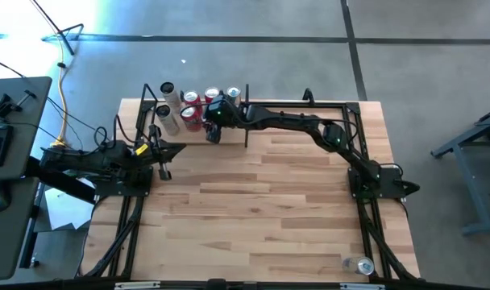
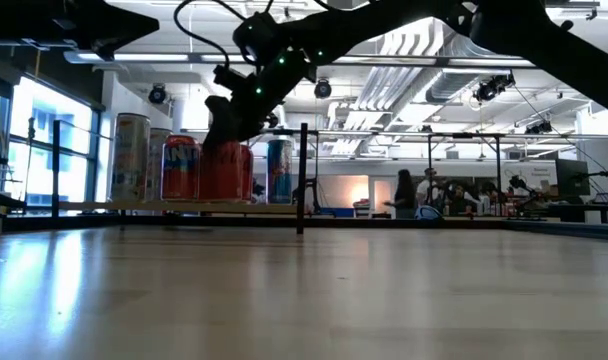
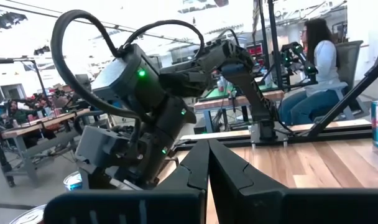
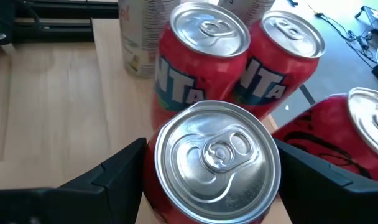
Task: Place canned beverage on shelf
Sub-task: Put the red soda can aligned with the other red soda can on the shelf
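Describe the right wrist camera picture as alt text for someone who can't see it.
A red can with a silver pull-tab top stands between the right pincer's two dark open fingers. Behind it crowd three more red cans and two pale cans on light wood.

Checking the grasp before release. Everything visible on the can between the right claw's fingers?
The red can stands upright on the shelf, silver lid unopened with tab flat. It looks like metal with a red printed wall. The right claw straddles it, a dark finger at each side. Two red Fanta cans stand close behind; contact unclear.
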Available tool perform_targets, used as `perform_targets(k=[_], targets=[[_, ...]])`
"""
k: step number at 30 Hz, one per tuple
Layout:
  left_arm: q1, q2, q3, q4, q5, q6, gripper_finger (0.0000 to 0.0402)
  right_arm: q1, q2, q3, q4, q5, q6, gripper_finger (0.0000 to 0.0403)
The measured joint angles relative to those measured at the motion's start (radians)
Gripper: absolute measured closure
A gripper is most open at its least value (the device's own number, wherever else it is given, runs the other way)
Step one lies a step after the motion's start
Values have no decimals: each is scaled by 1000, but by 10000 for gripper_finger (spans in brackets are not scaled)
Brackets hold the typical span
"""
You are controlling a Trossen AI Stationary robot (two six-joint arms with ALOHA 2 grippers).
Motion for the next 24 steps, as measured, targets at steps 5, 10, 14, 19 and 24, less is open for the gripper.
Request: perform_targets(k=[5, 10, 14, 19, 24], targets=[[0, 0, 0, 0, 0, 0, 401, -13, 0, -1, 0, -18, 4, 117], [0, 0, 0, 0, 0, 0, 401, -15, 0, -2, 0, -25, 3, 92], [0, 0, 0, -8, 0, 1, 401, -4, 0, -5, 1, 38, -9, 74], [0, 0, 0, -12, 0, 1, 401, 0, 1, -4, 5, 42, -15, 69], [0, 0, 0, -19, 0, 1, 401, 0, 1, -3, 8, 42, -12, 67]])
